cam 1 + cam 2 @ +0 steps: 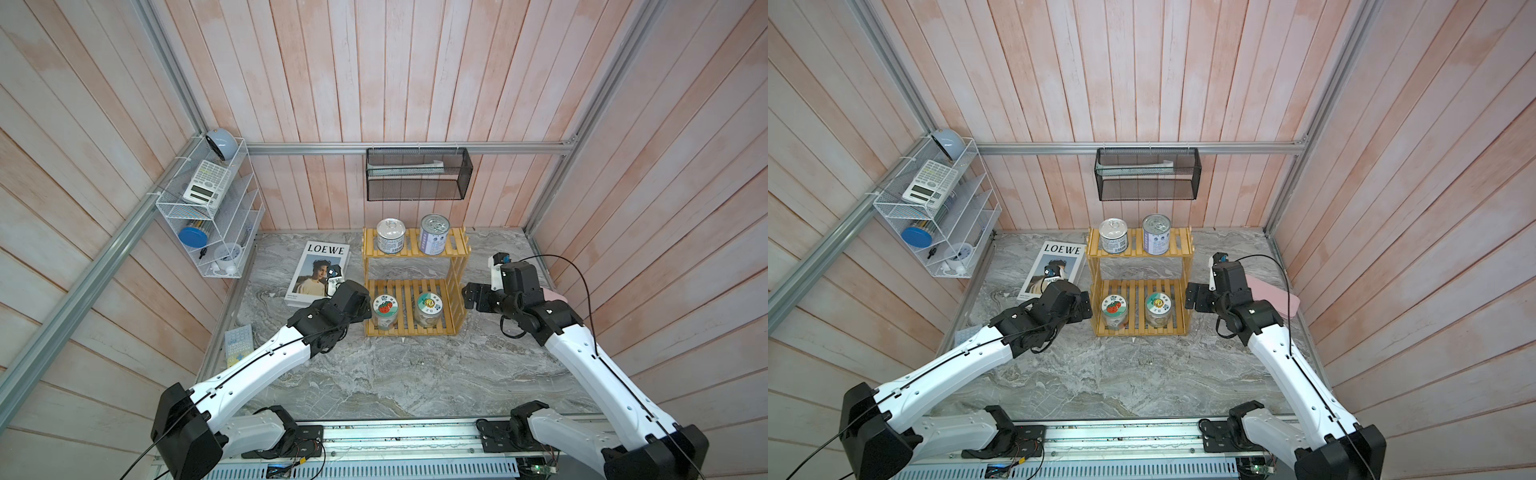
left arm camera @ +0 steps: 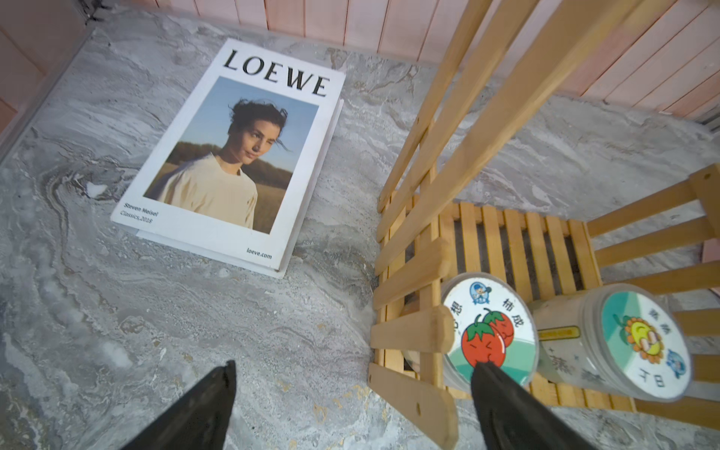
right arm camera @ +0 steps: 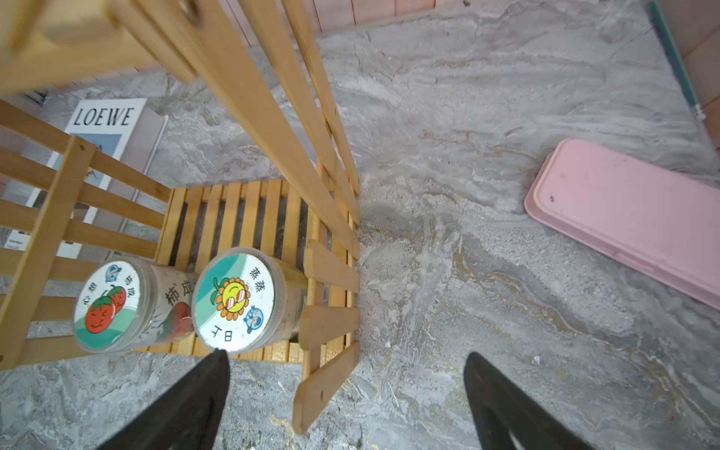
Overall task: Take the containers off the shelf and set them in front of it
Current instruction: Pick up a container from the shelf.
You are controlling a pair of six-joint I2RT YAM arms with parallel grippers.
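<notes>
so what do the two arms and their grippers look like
Both the left arm and right arm have glossy white link shells with black joint housings and a thin black cable clipped along each. The left gripper and right gripper have matte black, tapering pointed fingers.

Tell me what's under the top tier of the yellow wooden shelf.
Two clear jars stand on the bottom tier: a tomato-sticker jar and a sunflower-sticker jar. The jars cover the slats beneath them, and their contents can't be made out.

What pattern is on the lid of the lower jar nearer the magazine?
Two red cartoon fruits on a white-and-teal lid; clearest in the left wrist view.
</notes>
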